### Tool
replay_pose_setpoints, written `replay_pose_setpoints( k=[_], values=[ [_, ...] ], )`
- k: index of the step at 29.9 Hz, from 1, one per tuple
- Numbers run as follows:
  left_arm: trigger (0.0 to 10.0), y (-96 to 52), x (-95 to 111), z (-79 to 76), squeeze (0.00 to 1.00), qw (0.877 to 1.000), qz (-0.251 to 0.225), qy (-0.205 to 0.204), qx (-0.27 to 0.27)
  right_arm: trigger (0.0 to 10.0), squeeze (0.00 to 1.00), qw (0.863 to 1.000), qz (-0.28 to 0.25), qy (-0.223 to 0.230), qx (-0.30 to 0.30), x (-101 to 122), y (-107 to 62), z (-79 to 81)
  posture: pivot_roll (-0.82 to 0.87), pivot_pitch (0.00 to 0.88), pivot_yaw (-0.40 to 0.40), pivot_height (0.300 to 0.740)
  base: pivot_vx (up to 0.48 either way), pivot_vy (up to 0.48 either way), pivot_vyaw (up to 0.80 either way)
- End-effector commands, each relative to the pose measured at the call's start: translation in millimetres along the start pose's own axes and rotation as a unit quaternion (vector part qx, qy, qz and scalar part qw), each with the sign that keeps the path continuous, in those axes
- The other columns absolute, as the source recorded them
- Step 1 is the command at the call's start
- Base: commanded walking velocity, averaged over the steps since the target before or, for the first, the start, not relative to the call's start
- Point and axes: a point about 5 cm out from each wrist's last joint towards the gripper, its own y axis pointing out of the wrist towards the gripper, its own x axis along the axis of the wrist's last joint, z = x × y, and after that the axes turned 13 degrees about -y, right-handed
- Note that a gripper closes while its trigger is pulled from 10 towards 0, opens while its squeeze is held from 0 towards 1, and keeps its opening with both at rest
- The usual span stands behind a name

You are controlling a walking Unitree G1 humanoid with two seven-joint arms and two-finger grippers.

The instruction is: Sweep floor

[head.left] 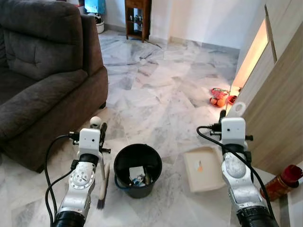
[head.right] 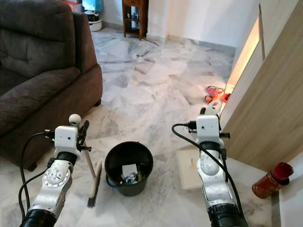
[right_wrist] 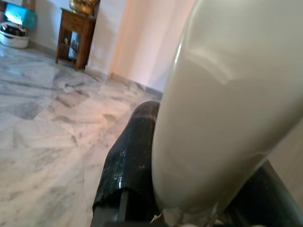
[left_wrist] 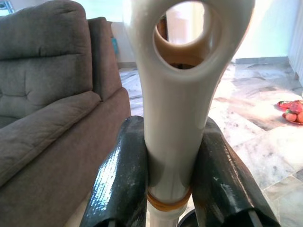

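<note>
On the pale marble floor (head.left: 161,94) of a living room, a big brown sofa (head.left: 42,75) fills the robot's left side and a wooden cabinet wall (head.left: 279,109) runs along its right, so the open floor between them is the part left to sweep. A dark wooden side table (head.left: 138,19) stands far off against the back wall.

Straight ahead, between the two arms, sits a black bucket (head.left: 137,169) with scraps of rubbish already inside; it looks placed there to take what gets swept up. Just to its right lies a cream dustpan (head.left: 204,168), its tray flat on the floor with a small orange bit on it and its handle rising up into the right hand (head.left: 226,116). In the right wrist view that hand's black fingers (right_wrist: 128,161) press against the pale handle, holding the pan ready to catch dirt.

The left hand (head.left: 100,128) pinches the handle of a long-handled broom (head.left: 102,187); the left wrist view shows both fingers (left_wrist: 120,184) clamped on the shaft just below its hanging hole. The broom hangs nearly upright with its dark bristles down at the floor, close beside the bucket, which stands between it and the pan.

Near the cabinet base lies a small red and orange heap (head.left: 219,97), too small to identify, and a red bottle (head.left: 283,181) stands at the right edge
</note>
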Motion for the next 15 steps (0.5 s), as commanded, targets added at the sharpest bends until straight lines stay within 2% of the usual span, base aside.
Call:
replay_pose_setpoints(
  k=[1, 2, 6, 8, 11, 15],
  values=[
    [10.0, 4.8, 6.7, -1.7, 0.0, 1.0, -0.015, 0.0, -0.006, 10.0, 0.0, 1.0, -0.01, 0.017, -0.023, 1.9, 5.7, -7.9, -0.01, 0.0, -0.037, 0.74, 0.0, 0.0, 0.0],
    [10.0, 4.0, 6.5, -0.8, 0.0, 1.0, -0.014, 0.0, -0.006, 10.0, 0.0, 0.999, 0.016, 0.033, -0.021, -9.7, 3.4, -6.1, -0.01, 0.0, -0.038, 0.74, 0.0, 0.0, 0.0],
    [10.0, 2.7, 6.0, -0.6, 0.0, 1.0, -0.013, -0.001, -0.007, 10.0, 0.0, 0.997, 0.05, 0.056, -0.021, -25.1, 1.1, -4.3, -0.01, 0.0, -0.038, 0.74, 0.0, 0.0, 0.0],
    [10.0, 2.5, 5.8, -0.8, 0.0, 1.0, -0.012, -0.001, -0.008, 10.0, 0.0, 0.997, 0.054, 0.059, -0.023, -26.8, 0.6, -4.4, -0.01, 0.0, -0.038, 0.74, 0.0, 0.0, 0.0],
    [10.0, 1.6, 5.7, -2.8, 0.0, 1.0, -0.012, -0.004, -0.013, 10.0, 0.0, 0.992, 0.082, 0.099, -0.016, -37.1, -1.1, -1.1, -0.01, 0.0, -0.037, 0.74, 0.0, 0.0, 0.0],
    [10.0, -0.1, 5.3, -3.2, 0.0, 1.0, -0.011, -0.005, -0.016, 10.0, 0.0, 0.988, 0.091, 0.125, -0.009, -42.7, -2.9, 2.5, -0.01, 0.0, -0.037, 0.74, 0.0, 0.0, 0.0]
  ],
)
